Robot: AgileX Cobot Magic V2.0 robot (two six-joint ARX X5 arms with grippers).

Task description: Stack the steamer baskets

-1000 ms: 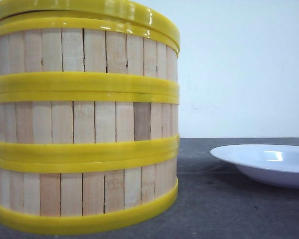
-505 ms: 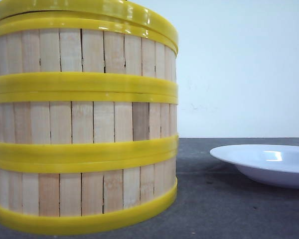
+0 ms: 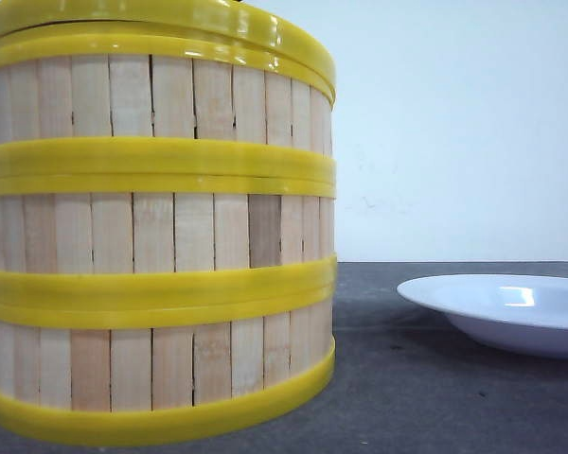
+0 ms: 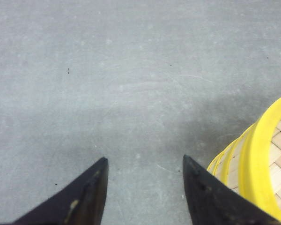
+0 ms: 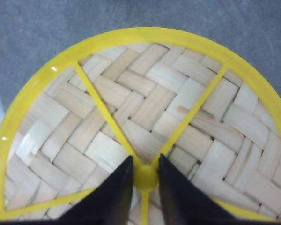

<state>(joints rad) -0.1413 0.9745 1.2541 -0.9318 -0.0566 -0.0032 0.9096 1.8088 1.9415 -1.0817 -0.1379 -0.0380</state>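
Note:
Three steamer baskets stand stacked at the left of the front view: bottom, middle and top. A woven lid with a yellow rim lies on the top basket, slightly askew. In the right wrist view my right gripper is shut on the lid's yellow knob, at the centre of the lid. My left gripper hangs open over bare table with nothing between its fingers. The stack's yellow edge lies just beside one finger.
A white plate sits on the dark grey table to the right of the stack. A pale wall stands behind the table.
In the front view the whole stack with its lid has shifted slightly to the left. The plate has not moved.

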